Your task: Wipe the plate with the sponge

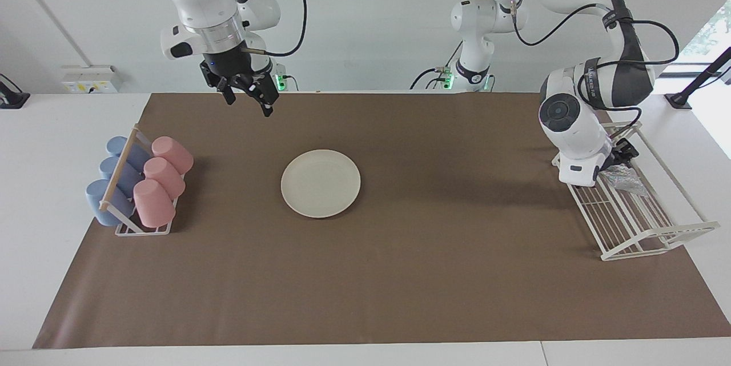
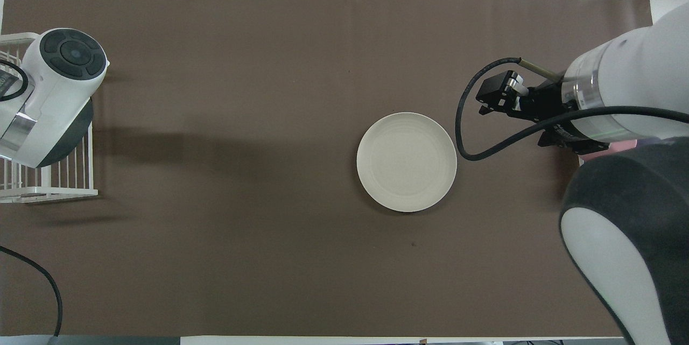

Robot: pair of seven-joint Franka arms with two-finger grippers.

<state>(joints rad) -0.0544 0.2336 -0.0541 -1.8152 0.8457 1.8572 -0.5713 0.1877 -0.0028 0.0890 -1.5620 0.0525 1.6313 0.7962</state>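
The plate (image 1: 320,183) lies flat on the brown mat (image 1: 434,274) that covers the bench (image 1: 51,229), about midway between the two arms' ends and with nothing on it. In the overhead view the plate (image 2: 406,161) sits just beside the looping black cable of the right arm.

The sponge (image 1: 625,177) rests in the white wire rack (image 1: 639,223) at the left arm's end of the bench, a crumpled silvery pad on the rack's bars. The left tool (image 1: 619,157) is down at the rack, right at the sponge; its fingers are mostly hidden by the arm's wrist, they are still apart and closing, but it is not possible to tell whether they touch the pad. From overhead, only the arm's wrist shows above the rack (image 2: 48,183), and both the tool and the sponge are covered.

The right tool (image 1: 249,95) hangs in the air over the mat's edge nearest the robots, its fingers spread apart with nothing between them; this arm is moving. In the overhead view the right tool (image 2: 498,94) is seen beside the plate.

At the right arm's end of the bench a small rack (image 1: 143,223) holds three pink cups (image 1: 163,179) and three blue cups (image 1: 114,183) lying on their sides in two rows.
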